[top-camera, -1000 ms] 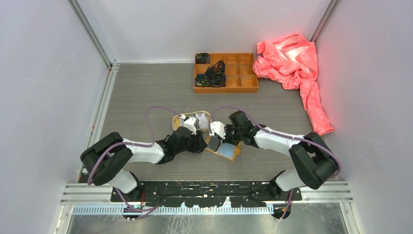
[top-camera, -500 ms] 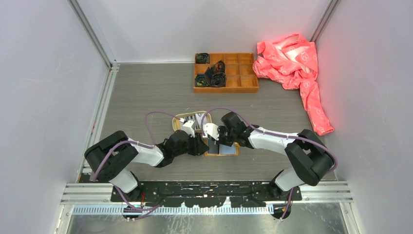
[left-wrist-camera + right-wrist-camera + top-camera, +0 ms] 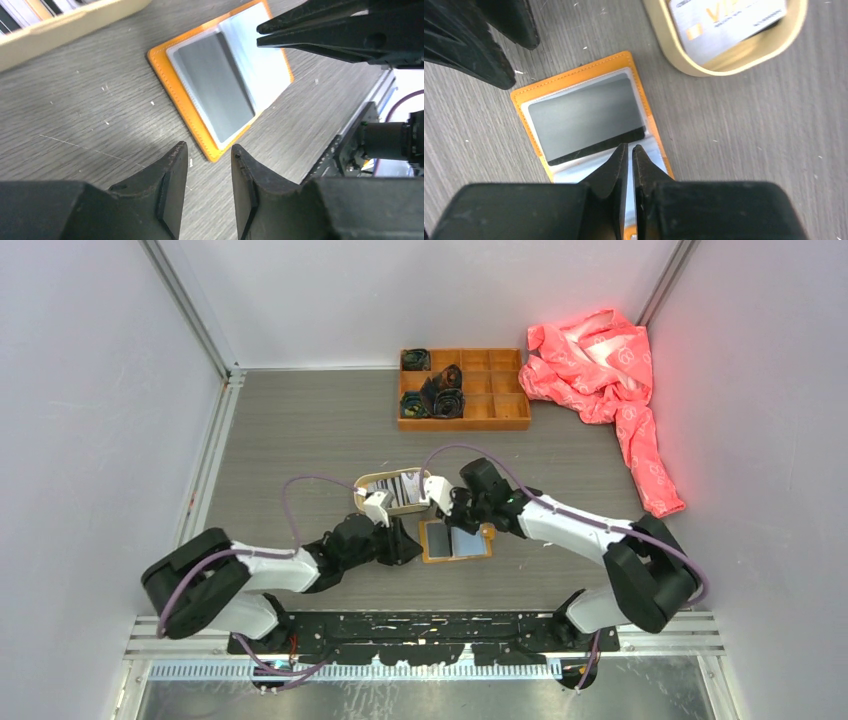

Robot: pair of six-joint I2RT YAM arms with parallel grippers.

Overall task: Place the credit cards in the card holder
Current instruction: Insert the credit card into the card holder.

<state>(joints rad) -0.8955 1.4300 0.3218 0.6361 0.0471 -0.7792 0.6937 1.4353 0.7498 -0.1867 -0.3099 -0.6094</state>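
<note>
The mustard-orange card holder (image 3: 457,541) lies open and flat on the table, with a dark grey card (image 3: 584,117) in one clear sleeve. It shows in the left wrist view (image 3: 220,95) and the right wrist view (image 3: 521,100). More credit cards (image 3: 402,487) lie in the oval tan tray (image 3: 362,483); one white card (image 3: 724,22) has gold print. My left gripper (image 3: 408,543) is open and empty, just left of the holder's edge (image 3: 209,152). My right gripper (image 3: 457,530) is shut and empty, its tips (image 3: 630,148) over the holder's pale sleeve.
An orange wooden compartment box (image 3: 463,388) with dark rolled items stands at the back. A pink cloth (image 3: 600,365) lies at the back right. Walls close in both sides. The tray's rim (image 3: 70,25) is just beyond the holder.
The holder was tilted up between the grippers; now it lies flat and open. My left gripper has moved a little toward the front. My right gripper has risen a little over the holder.
</note>
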